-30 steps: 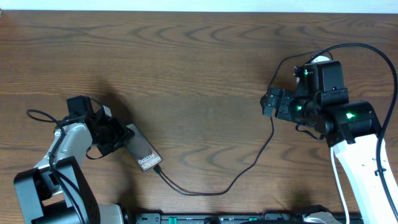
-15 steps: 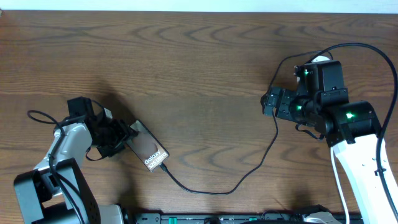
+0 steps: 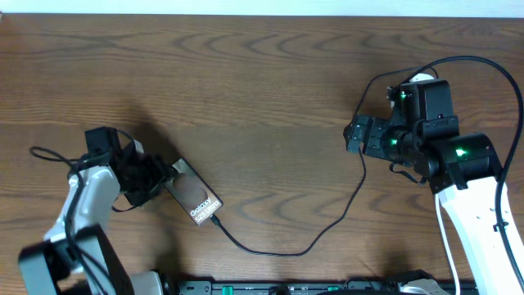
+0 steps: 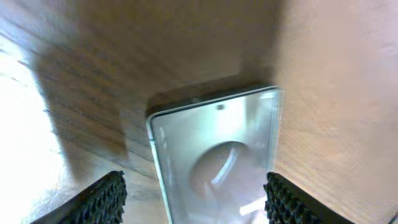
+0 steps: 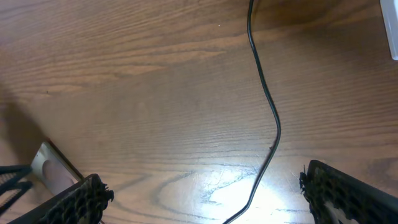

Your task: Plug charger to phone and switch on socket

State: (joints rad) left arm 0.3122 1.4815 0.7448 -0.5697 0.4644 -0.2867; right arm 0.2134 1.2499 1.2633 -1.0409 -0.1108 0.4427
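Phone: the phone (image 3: 195, 197) lies flat on the surface (image 3: 262, 82) at my left side, face up, its lettering towards the near end.
Charger: the charger (image 3: 327, 229) runs from that near end in a long slack loop across the surface and up towards my right arm. From overhead its tip (image 3: 214, 221) sits against the phone's edge and looks plugged in, though I cannot see how deep it goes.
What has changed: a second ago my left end effector (image 4: 196, 198) is clamped on the phone's far end; now its jaws are spread and the phone has swung a little and settled.
Left end effector: wide, holding nothing. In the wrist view the phone's end lies between the pads. The left pad (image 4: 102, 196) is clear of it, and the right one is so close to the edge that I cannot tell whether it touches.
Right end effector: my right end effector (image 5: 208, 198) is spread fully, empty, hovering above the cable and unchanged over the last second.
Meaning for the task: I judge the plugging-in done and the phone released, so the switch is what remains.
Socket: the socket (image 5: 390, 28) shows only as a white sliver beside my right arm. Its switch is hidden.
Containers: none in view.
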